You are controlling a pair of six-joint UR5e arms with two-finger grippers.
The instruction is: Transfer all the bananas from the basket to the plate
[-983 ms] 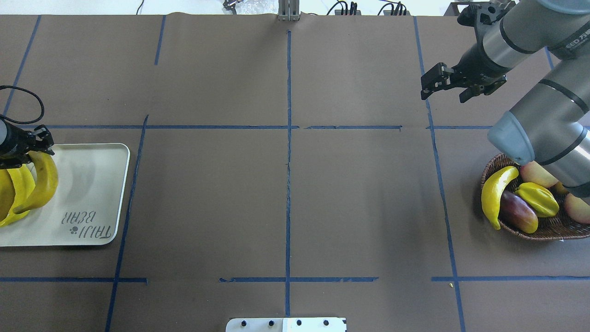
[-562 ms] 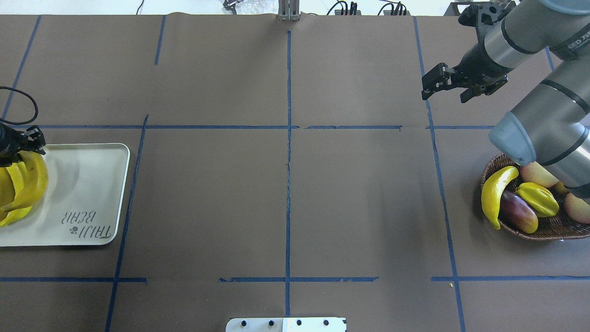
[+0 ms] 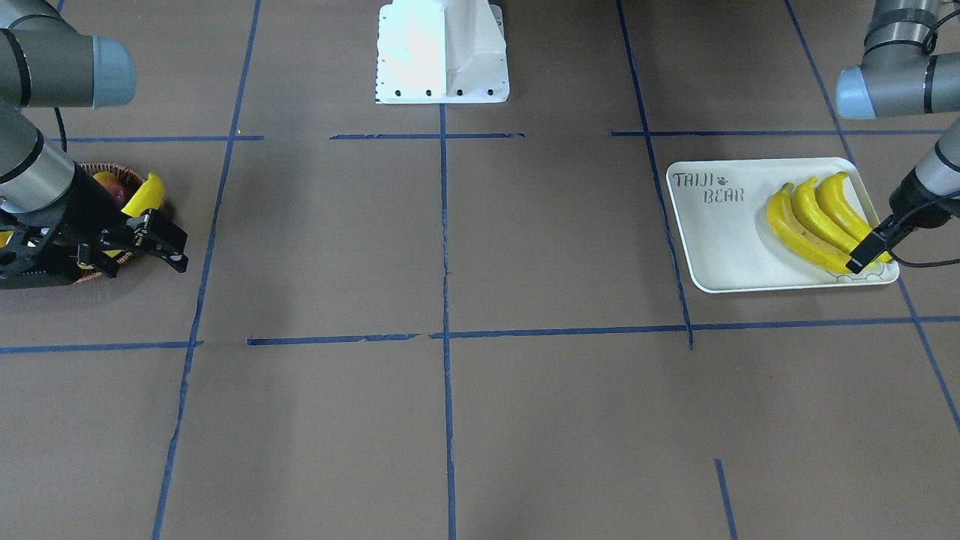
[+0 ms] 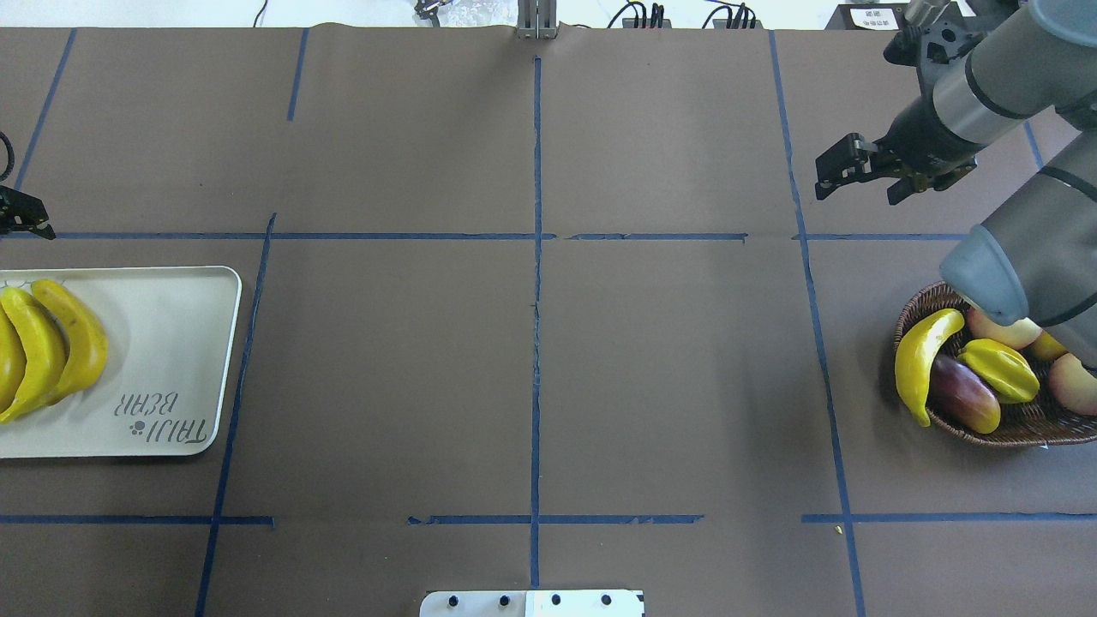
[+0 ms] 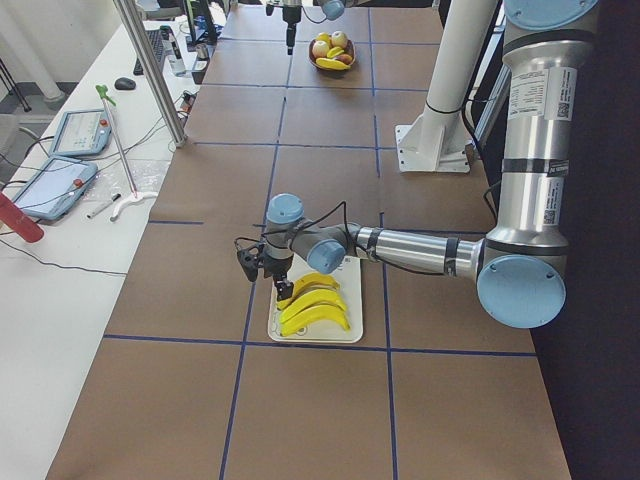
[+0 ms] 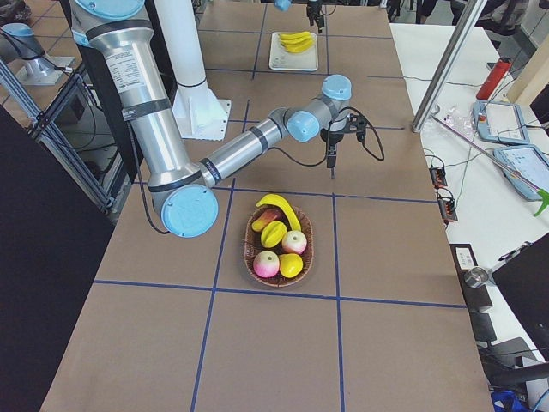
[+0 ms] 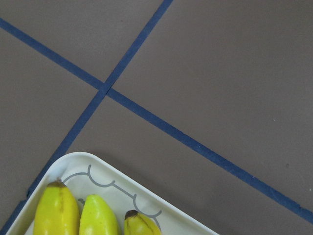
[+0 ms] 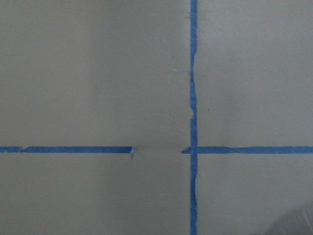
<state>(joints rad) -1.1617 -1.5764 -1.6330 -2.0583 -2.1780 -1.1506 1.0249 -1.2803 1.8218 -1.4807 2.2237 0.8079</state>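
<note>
Three bananas [image 4: 73, 338] lie side by side on the off-white "TAIJI BEAR" plate [image 4: 163, 343], also in the front view [image 3: 806, 225] on the plate [image 3: 720, 240]. My left gripper [image 3: 862, 259] is empty and looks open; it hovers by the plate's far edge, at the overhead view's left border [image 4: 21, 218]. The left wrist view shows the banana tips [image 7: 58, 213] and the plate corner [image 7: 112, 188]. One banana [image 4: 921, 360] leans on the wicker basket's [image 4: 1020, 428] left rim. My right gripper [image 4: 844, 176] is open and empty over the table, beyond the basket.
The basket also holds a yellow starfruit [image 4: 998, 368], a purple fruit [image 4: 964, 394] and reddish apples [image 4: 998, 324]. The right arm's elbow [image 4: 1028, 266] hangs over the basket. The white robot base [image 3: 442, 52] stands at the near middle edge. Blue tape lines cross the brown table.
My left gripper let go of the third banana, which now lies flat on the plate, and drew back past the plate's far edge. My right gripper moved right and slightly toward the basket.
</note>
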